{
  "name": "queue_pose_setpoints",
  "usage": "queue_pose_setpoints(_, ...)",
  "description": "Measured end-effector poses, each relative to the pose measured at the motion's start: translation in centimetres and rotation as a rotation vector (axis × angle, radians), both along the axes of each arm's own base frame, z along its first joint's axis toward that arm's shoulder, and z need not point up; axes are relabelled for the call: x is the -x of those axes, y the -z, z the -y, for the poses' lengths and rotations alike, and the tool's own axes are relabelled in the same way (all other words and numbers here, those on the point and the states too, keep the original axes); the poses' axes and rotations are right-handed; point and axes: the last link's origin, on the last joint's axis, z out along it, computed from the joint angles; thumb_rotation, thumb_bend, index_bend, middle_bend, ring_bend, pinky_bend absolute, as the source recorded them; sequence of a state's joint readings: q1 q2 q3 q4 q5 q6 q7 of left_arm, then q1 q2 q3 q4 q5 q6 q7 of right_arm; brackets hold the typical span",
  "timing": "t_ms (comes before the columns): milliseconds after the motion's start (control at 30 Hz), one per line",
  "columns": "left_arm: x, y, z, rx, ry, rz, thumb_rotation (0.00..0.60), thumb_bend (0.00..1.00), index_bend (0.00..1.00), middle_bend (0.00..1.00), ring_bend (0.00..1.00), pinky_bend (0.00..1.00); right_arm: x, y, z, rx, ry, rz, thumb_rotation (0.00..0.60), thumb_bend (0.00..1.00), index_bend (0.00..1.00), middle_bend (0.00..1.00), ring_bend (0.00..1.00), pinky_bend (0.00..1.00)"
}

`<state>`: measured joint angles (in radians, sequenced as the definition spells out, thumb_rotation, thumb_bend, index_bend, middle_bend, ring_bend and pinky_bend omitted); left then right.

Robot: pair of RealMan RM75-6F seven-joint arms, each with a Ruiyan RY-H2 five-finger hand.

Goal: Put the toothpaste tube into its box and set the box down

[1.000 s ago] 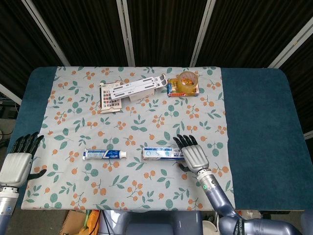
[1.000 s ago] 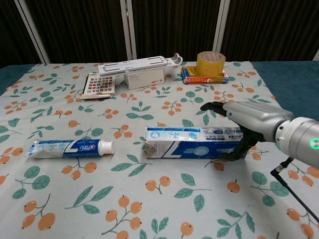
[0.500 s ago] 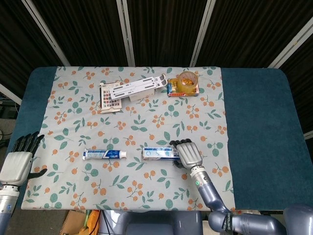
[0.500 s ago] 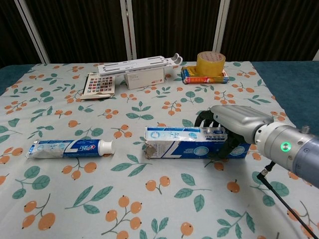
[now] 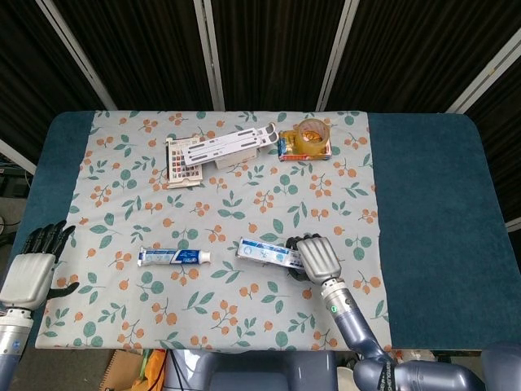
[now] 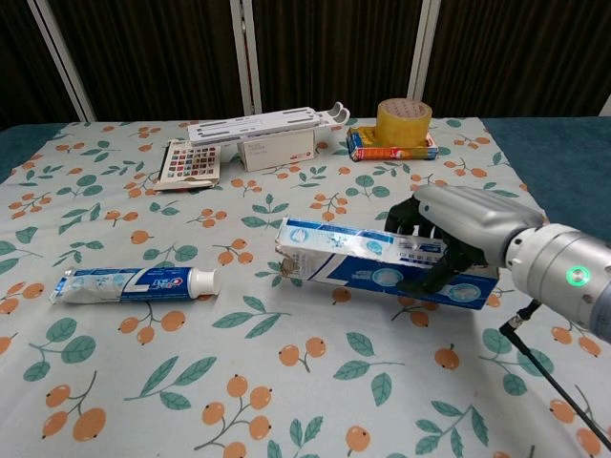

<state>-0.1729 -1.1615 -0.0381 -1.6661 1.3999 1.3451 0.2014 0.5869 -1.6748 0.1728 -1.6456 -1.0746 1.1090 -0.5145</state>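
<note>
right hand [image 6: 456,239]: we see it wrapped over the right end of the toothpaste box [image 6: 377,263], fingers curled down over the far top edge, thumb on the near side; it grips the box. In the head view the hand [image 5: 319,257] covers that end of the box [image 5: 269,253].
toothpaste box: blue and white carton, held by the right hand, turned at a slant with its left open end resting on the cloth; flaps at the left end look loose. We cannot tell whether the right end touches the cloth under the hand.
toothpaste tube [image 6: 134,283]: lies flat on the cloth, left of the box, white cap pointing right toward the box's open end; apart from the box. In the head view the tube [image 5: 173,257] sits left of centre about midway between the front and back edges.
left hand [image 5: 31,266]: off the table's left front corner, fingers spread and straight, holding nothing; we see it in the head view only.
tablecloth [image 5: 326,204]: floral print, orange berries and green leaves, over a blue table [image 5: 440,212].
tape roll [image 6: 403,121]: yellow, on top of a small flat packet [image 6: 389,146] at the back right.
white stand [image 6: 267,123]: long white folding piece resting across a white carton [image 6: 277,150], back centre.
swatch card [image 6: 189,162]: grid of coloured squares, just left of the white carton.
</note>
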Motion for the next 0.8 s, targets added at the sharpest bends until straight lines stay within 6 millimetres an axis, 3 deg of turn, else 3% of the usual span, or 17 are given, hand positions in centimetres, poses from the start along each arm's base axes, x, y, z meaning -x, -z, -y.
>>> queue_pose_setpoints(167,-0.2,0.5,-0.4,0.019,-0.024,0.005,0.600,0.02,0.08,0.02,0.02,0.13,0.5,-2.4,-0.6,0.031,-0.014,0.037,0.600,0.35,0.47,0.50,0.45,0.39)
queue_pose_setpoints(367,-1.1,1.6,-2.0,0.054,-0.006,-0.054,0.600,0.10,0.24,0.22,0.22,0.35,1.3,-5.0,-0.5,0.067,-0.014,0.065,0.600,0.35,0.47,0.50,0.45,0.39)
queue_pose_setpoints(533,-2.8,3.9,-4.5,0.087,0.035,-0.107,0.600,0.12,0.29,0.29,0.27,0.39,1.8,-6.6,0.0,0.094,-0.003,0.079,0.600,0.35,0.47,0.50,0.45,0.39)
queue_pose_setpoints(800,-6.7,8.9,-8.1,0.159,0.117,-0.167,0.600,0.16,0.39,0.37,0.33,0.42,2.8,-7.5,0.3,0.115,0.023,0.095,0.600,0.35,0.47,0.50,0.45,0.39)
